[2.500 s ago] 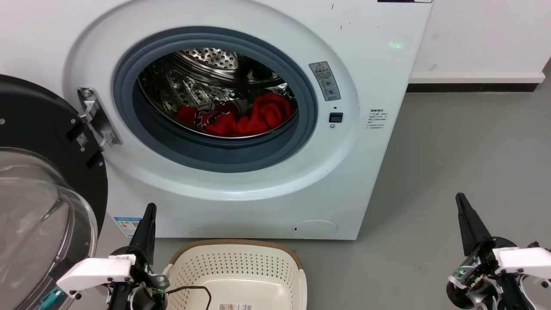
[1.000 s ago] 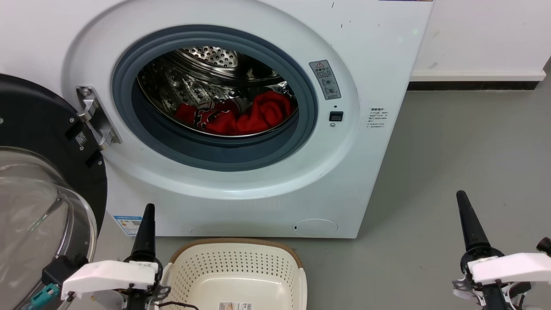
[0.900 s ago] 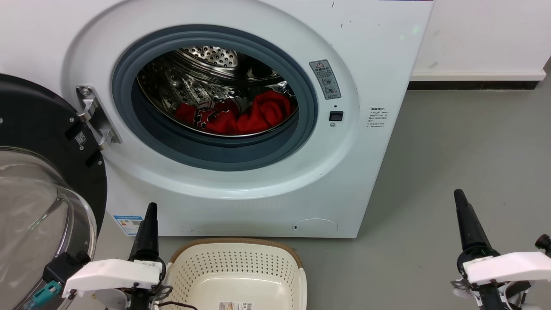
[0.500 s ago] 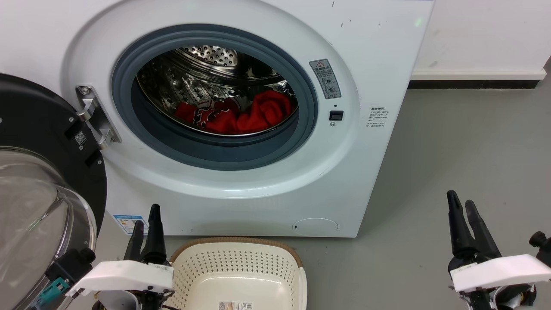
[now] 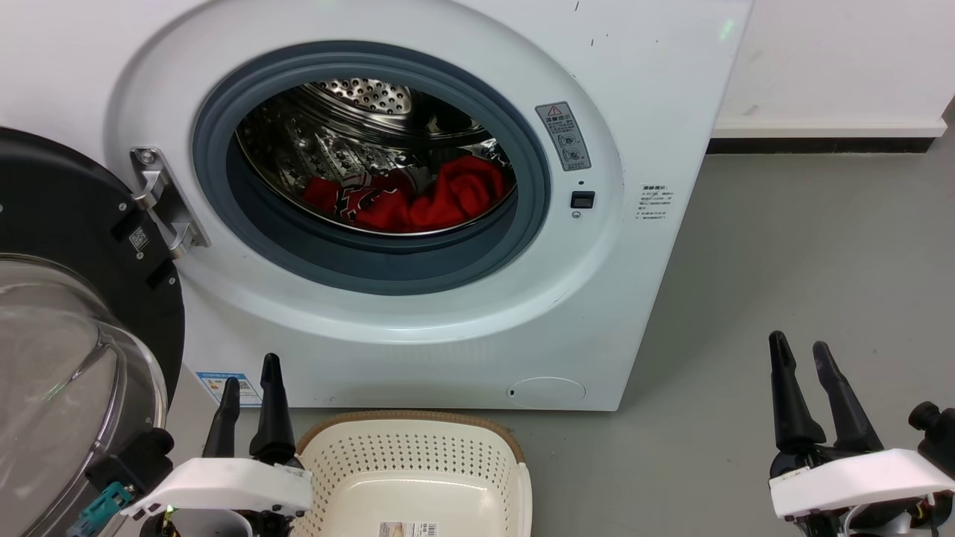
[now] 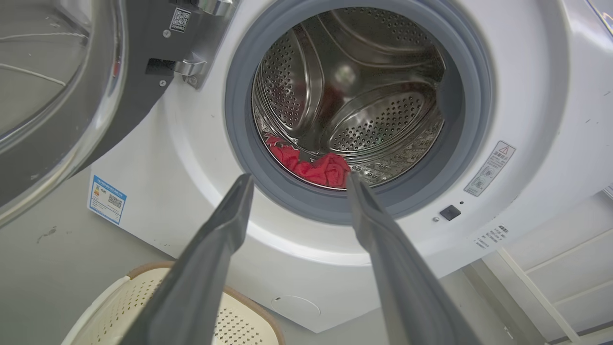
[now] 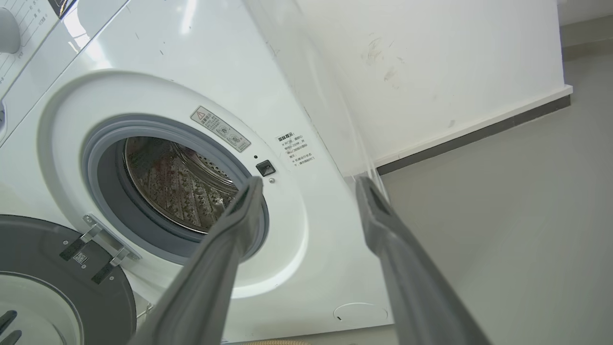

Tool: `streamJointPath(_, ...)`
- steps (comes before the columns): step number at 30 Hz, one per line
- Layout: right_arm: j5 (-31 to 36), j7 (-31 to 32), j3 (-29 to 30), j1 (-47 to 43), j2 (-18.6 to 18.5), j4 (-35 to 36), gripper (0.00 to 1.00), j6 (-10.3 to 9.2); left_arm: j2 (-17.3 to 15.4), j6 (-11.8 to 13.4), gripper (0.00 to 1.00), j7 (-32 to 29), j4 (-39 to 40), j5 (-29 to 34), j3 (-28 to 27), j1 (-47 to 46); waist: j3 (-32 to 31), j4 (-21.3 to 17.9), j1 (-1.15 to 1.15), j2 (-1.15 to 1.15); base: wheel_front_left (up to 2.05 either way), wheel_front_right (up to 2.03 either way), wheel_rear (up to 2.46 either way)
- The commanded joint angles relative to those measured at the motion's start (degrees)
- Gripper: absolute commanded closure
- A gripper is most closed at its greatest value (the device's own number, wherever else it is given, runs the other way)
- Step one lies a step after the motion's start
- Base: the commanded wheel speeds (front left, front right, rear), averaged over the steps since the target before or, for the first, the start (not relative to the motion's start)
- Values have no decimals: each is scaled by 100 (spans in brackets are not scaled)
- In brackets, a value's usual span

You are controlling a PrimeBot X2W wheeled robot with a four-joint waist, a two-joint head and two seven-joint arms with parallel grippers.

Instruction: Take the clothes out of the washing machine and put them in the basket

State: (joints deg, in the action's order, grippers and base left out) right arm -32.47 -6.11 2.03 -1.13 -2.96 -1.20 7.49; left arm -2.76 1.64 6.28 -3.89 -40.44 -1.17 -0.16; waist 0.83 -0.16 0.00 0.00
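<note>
The red clothes [image 5: 418, 201] lie bunched at the bottom of the steel drum of the white washing machine [image 5: 656, 97], a black-and-white print showing at their left; the left wrist view catches the clothes [image 6: 313, 167] past the grey door seal. The cream basket [image 5: 410, 477] stands on the floor in front of the washer, with nothing in it but a label. My left gripper [image 5: 250, 369] is open, low beside the basket's left rim, well short of the porthole. My right gripper [image 5: 798, 347] is open over bare floor to the washer's right.
The washer's glass door [image 5: 67, 350] hangs open at the left, close to my left arm, on a metal hinge [image 5: 160, 201]. Grey floor [image 5: 806, 246] stretches to the right up to a white wall with a dark skirting strip [image 5: 821, 145].
Both grippers have gone from shut to open, their fingers spreading apart. The arms stayed roughly in place, and the clothes and basket have not moved.
</note>
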Motion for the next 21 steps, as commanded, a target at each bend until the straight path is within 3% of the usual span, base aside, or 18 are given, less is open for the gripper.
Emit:
streamJointPath(1,227,-71,-16,12,4,128,0,0,-13,38,0,60,113,202,11,27,1,-2,0,0,0,0,0)
streamJointPath(21,1537,-372,-50,-170,8,419,0,0,-14,109,0,363,301,1405,78,180,17,1,0,0,0,0,0)
